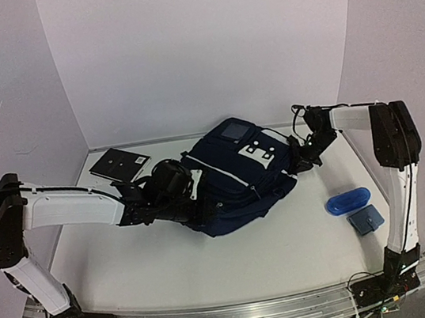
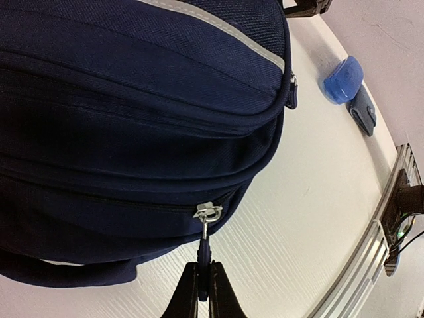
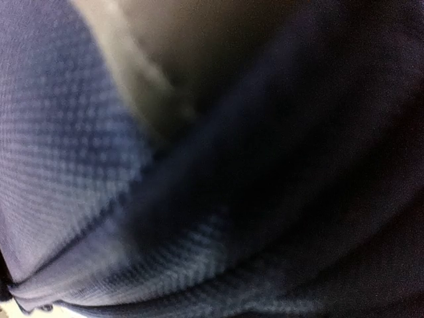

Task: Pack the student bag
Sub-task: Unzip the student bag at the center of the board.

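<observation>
A: Where is the student bag (image 1: 232, 184)?
B: Mid-tabletop (image 1: 213, 267), lying flat between my two arms
A: And the jaws?
B: My left jaws: closed on a zipper pull (image 2: 205, 252) at its left side; my right jaws: closed, pressed against fabric at its right edge

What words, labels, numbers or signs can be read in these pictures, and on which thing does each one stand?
No text can be read in any view.
Bag: its white patch shows only dark squares, no letters.
Black pad: a pale mark near one edge, too small to read.
Right wrist view: blurred fabric only.
</observation>
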You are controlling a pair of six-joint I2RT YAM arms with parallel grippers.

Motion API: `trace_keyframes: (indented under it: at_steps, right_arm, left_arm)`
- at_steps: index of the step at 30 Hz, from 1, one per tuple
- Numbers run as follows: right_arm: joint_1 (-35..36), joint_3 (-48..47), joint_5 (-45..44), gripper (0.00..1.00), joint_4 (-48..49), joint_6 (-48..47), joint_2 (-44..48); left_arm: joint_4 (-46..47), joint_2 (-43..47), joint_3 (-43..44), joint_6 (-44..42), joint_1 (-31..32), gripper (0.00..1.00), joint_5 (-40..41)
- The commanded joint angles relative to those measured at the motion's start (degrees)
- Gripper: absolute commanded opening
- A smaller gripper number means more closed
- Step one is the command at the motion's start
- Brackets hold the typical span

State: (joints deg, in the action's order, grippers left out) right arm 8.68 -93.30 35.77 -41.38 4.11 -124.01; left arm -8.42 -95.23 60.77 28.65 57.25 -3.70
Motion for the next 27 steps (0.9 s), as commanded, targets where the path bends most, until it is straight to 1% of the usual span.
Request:
trace_keyframes:
  at_steps: [1,2,3,4,5,6,7,8,11,13,16,18,22,25,27]
  right_arm:
    - [-2.1,-10.0,-6.7,0.01,3.8,-0.4,-2.6]
    - [-1.9,-11.3,-5.0,0.07,3.4,0.2,-2.5]
    - [-1.8,-12.2,-3.0,0.17,3.2,0.9,-2.0]
    - [-1.8,-12.3,-1.1,0.34,2.9,1.4,-1.0]
    - [-1.8,-11.5,0.7,0.49,2.6,1.2,0.8]
    - [-1.8,-10.4,2.2,0.59,2.2,0.7,2.8]
    - [-1.8,-8.8,3.6,0.66,1.7,-0.2,5.4]
    - [-1.8,-7.2,4.6,0.7,0.9,-1.8,8.3]
    - [0.1,-2.0,5.2,0.73,-3.2,-10.2,15.4]
    - [2.8,1.3,3.9,0.73,-5.8,-16.0,20.1]
    - [8.0,6.6,1.0,0.73,-6.2,-22.5,26.3]
    - [11.8,8.9,0.2,0.71,-6.1,-25.8,28.5]
    - [17.5,10.6,-2.1,0.62,-4.5,-32.6,30.5]
    - [21.0,11.8,-3.7,0.6,-1.1,-35.4,31.0]
    - [23.6,12.9,-4.9,0.6,1.5,-36.6,31.2]
  left_arm:
    - [-2.1,0.6,1.8,-0.7,-0.3,0.0,-1.3]
    - [-1.4,-0.7,3.1,-0.7,-0.3,0.0,-2.1]
    - [-0.3,-2.2,4.5,-0.5,-0.3,0.0,-3.0]
    - [1.1,-3.7,5.6,-0.1,-0.3,0.0,-3.9]
    - [2.8,-5.0,6.6,0.4,-0.4,0.0,-4.6]
    - [4.4,-6.2,7.5,0.7,-0.4,0.0,-5.1]
    - [5.8,-7.4,8.7,0.9,-0.5,0.0,-5.5]
    - [6.9,-8.3,9.6,1.1,-0.5,0.0,-6.0]
    - [9.4,-10.9,12.6,1.6,-0.9,0.0,-7.9]
    - [10.3,-12.0,14.3,1.8,-1.1,0.0,-9.8]
    - [11.8,-12.6,14.8,3.0,-2.1,0.0,-13.5]
    - [13.8,-12.7,13.8,4.9,-3.2,0.0,-16.2]
    - [20.4,-11.9,9.0,10.8,-6.8,0.0,-22.9]
    - [24.6,-11.4,5.9,14.2,-8.9,0.0,-26.5]
    - [25.2,-11.4,5.2,14.8,-9.5,0.0,-27.3]
